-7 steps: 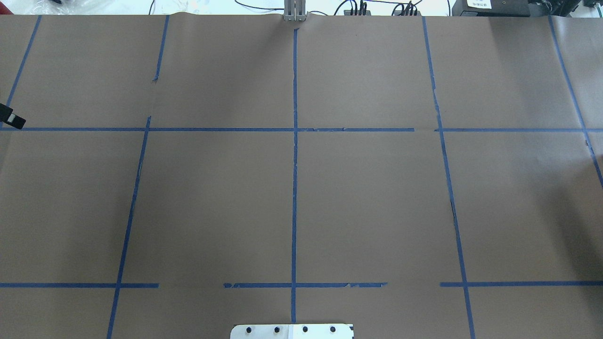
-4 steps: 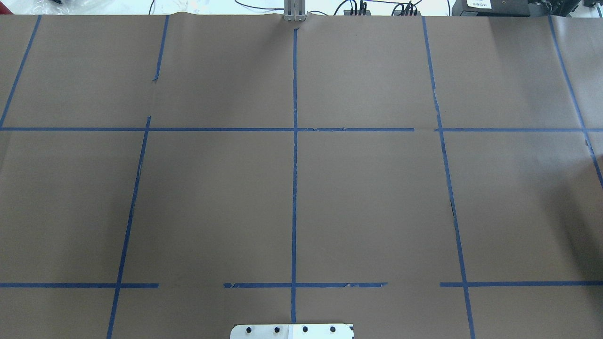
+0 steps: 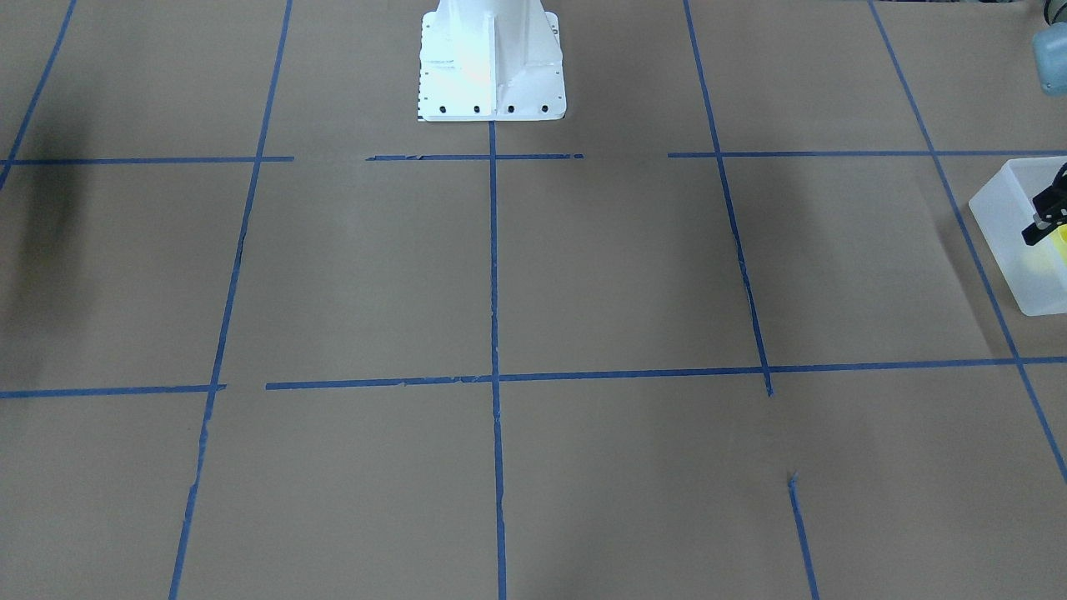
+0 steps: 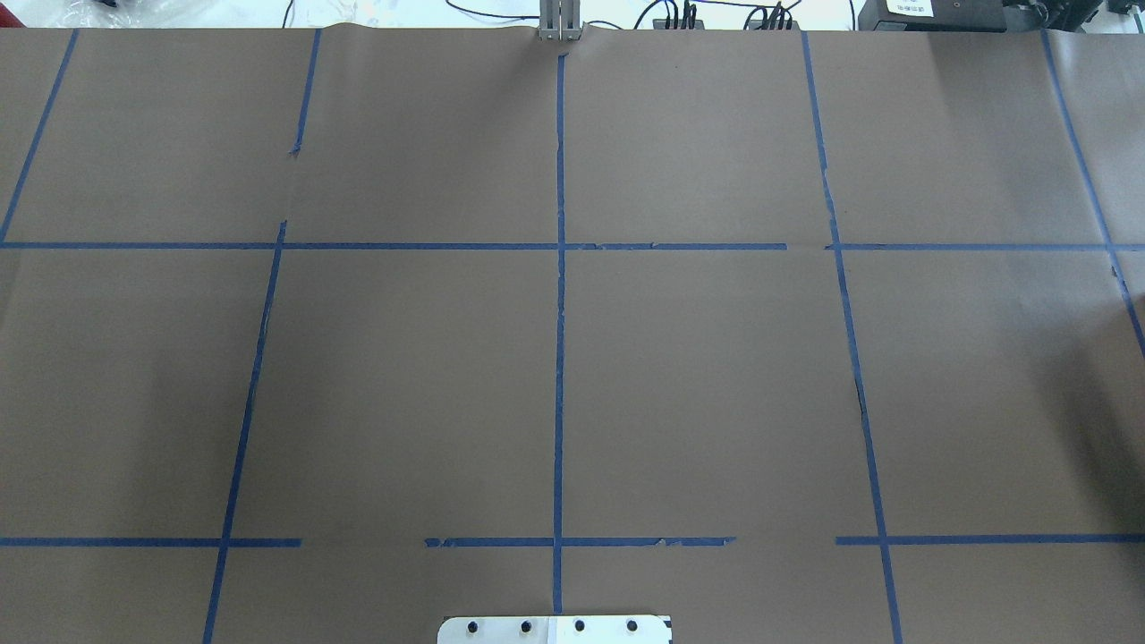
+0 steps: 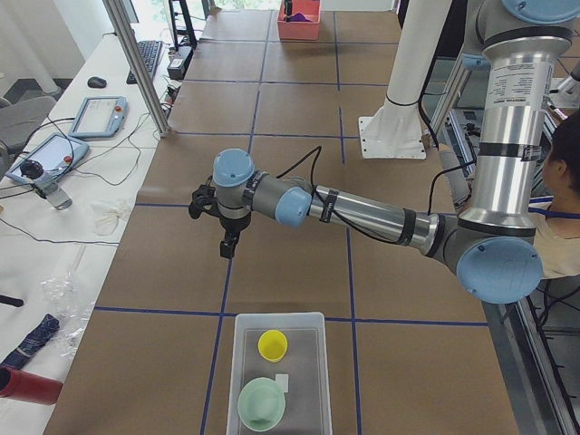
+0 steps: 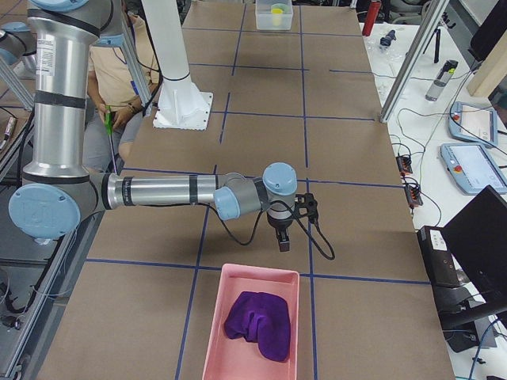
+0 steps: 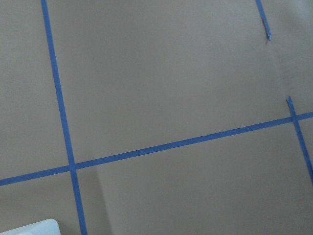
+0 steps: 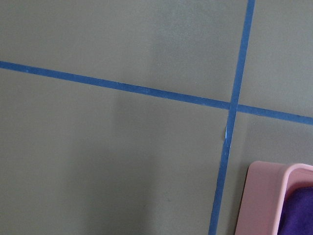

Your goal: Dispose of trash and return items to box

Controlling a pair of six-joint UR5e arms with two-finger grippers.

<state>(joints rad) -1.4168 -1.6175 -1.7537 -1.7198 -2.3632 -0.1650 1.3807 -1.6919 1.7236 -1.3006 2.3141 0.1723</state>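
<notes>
The frosted-white box (image 5: 308,337) stands at the table's left end, with the yellow cup (image 5: 273,344) and the mint-green bowl (image 5: 261,403) inside it. The box also shows at the front-facing view's right edge (image 3: 1004,218), with the cup a yellow glow (image 3: 1047,257). My left gripper (image 5: 227,246) hangs empty above the table, a little inward of the box; only part of it shows in the front-facing view (image 3: 1047,221), so I cannot tell its state. My right gripper (image 6: 282,239) hangs empty above the table near a pink tray (image 6: 215,336); I cannot tell its state.
The pink tray holds a crumpled purple cloth (image 6: 257,321); its corner shows in the right wrist view (image 8: 266,196). The box's corner shows in the left wrist view (image 7: 32,228). The white robot base (image 3: 490,58) stands mid-table. A person sits behind the robot (image 6: 119,55).
One second ago a black tip of my left gripper showed at the overhead view's left edge; it has since moved out of that view to the left.
</notes>
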